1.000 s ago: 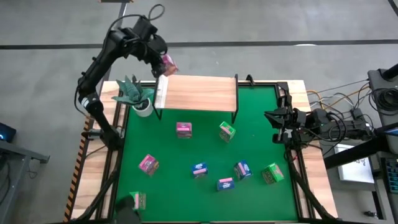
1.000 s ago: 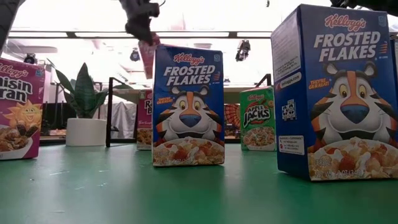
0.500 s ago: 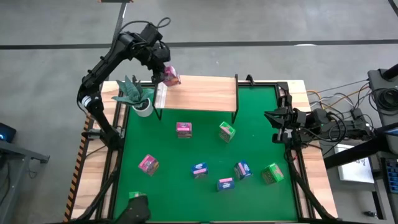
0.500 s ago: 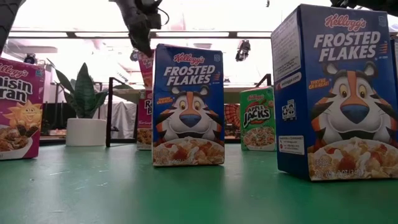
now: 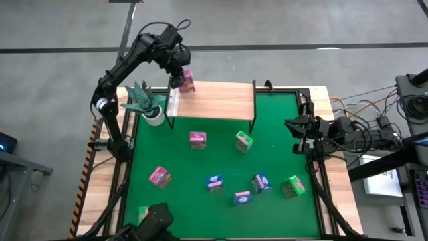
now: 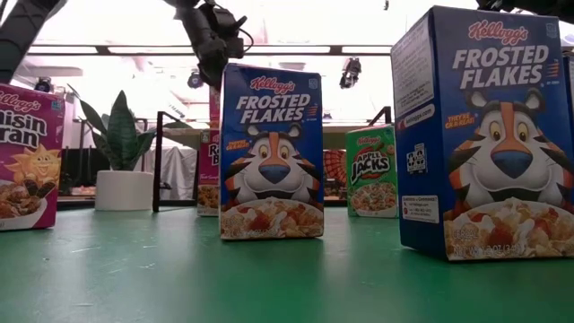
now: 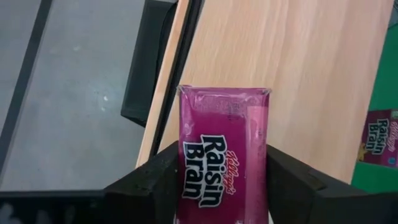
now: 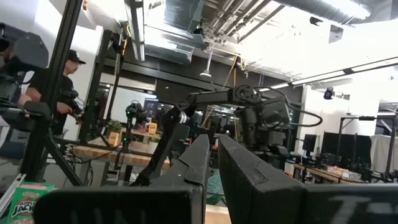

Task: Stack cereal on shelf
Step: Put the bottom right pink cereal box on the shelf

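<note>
Shelf (image 5: 217,99) first: the light-wood plank on black legs lies directly beneath the left hand (image 5: 179,79), which hangs over the end nearest the potted plant (image 5: 144,100). Green surface (image 5: 274,150) spreads out beyond and below that hand, carrying seven loose cereal boxes: pink ones (image 5: 197,139) (image 5: 159,177), blue ones (image 5: 215,183) (image 5: 243,198) (image 5: 260,182), green ones (image 5: 244,140) (image 5: 292,186); another green box (image 5: 143,215) sits at the surface's near edge. Right hand (image 5: 294,126) waits well apart at the far side of the surface, fingers pressed together and empty.

Smallest is the pink Raisin Bran box (image 7: 224,152), framed by the left hand's two fingers (image 7: 149,186); whether they grip or have slackened I cannot tell. It appears close to the shelf's outer edge, so the risk is a release with the box tilted or overhanging: it could topple onto the plank or slip off toward the floor.
</note>
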You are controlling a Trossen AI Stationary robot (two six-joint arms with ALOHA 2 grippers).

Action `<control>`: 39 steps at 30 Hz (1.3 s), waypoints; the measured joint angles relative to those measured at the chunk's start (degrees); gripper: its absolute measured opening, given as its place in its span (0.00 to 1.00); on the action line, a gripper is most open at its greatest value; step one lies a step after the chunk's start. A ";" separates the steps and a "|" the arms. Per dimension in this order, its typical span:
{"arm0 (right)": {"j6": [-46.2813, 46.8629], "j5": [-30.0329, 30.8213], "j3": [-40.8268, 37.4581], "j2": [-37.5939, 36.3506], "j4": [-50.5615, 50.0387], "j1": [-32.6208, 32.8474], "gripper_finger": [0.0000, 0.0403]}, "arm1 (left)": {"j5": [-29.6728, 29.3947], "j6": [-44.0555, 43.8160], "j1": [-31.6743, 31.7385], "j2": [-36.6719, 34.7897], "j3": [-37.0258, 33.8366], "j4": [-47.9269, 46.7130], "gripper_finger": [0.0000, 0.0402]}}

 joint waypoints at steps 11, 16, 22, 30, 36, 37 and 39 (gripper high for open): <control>0.00 0.00 0.00 0.00 -0.04 0.00 0.07 | -0.04 -0.33 -0.40 0.33 3.77 -0.53 0.54; 0.00 0.00 0.00 0.00 -0.04 0.00 0.07 | 0.00 -2.24 -2.06 0.15 8.75 -1.38 0.53; 0.00 0.00 -0.02 0.00 -0.04 0.00 0.07 | 0.00 -6.33 -6.72 -0.37 12.63 -5.79 0.49; 0.02 -0.02 -0.01 0.00 -0.06 0.01 0.07 | -10.99 -10.13 -17.09 -1.33 5.73 -7.48 0.27; 0.26 -0.02 -0.01 0.00 -0.06 0.00 0.07 | -20.98 -11.19 -20.60 -1.33 -4.07 -5.33 0.11; 0.12 -0.03 -0.01 0.00 -0.06 0.00 0.07 | -23.20 -11.50 -20.63 -1.33 -5.72 -4.42 0.09; 0.04 -0.04 0.00 0.00 -0.05 0.00 0.07 | -27.55 -11.98 -20.59 -1.33 -8.56 -2.89 0.06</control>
